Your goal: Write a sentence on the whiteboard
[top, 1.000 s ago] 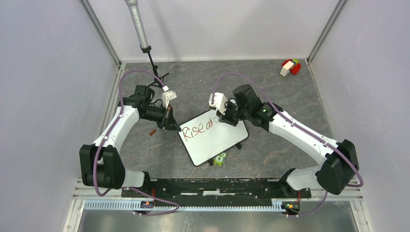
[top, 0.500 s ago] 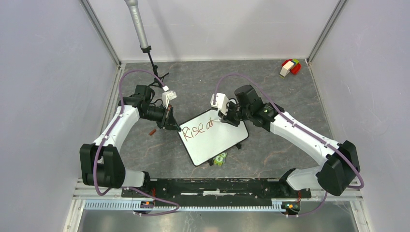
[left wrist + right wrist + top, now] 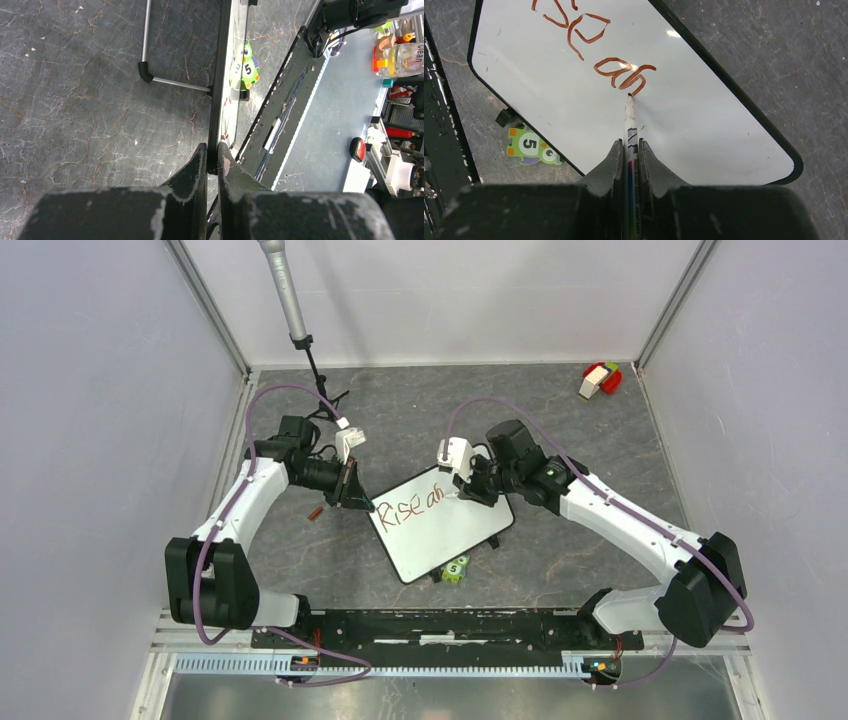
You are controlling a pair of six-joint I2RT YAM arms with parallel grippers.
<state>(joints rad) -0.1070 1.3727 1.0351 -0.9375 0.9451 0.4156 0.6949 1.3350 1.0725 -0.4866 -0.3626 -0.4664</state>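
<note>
The whiteboard lies tilted on the grey table. My left gripper is shut on its left edge; the left wrist view shows that rim edge-on between my jaws. My right gripper is shut on a marker pen, whose tip touches the board. The sentence reads "Rise" plus two more reddish-brown letters, the last one ending at the pen tip.
A green puzzle piece marked 5 pokes out under the board's near edge. A small reddish cap lies left of the board. A red-white block toy sits far right. A grey rod stands on a black tripod at the back left.
My right gripper has shifted slightly right with the marker, and the second letter after "Rise" has grown by a further curved stroke. The left arm has stayed still.
</note>
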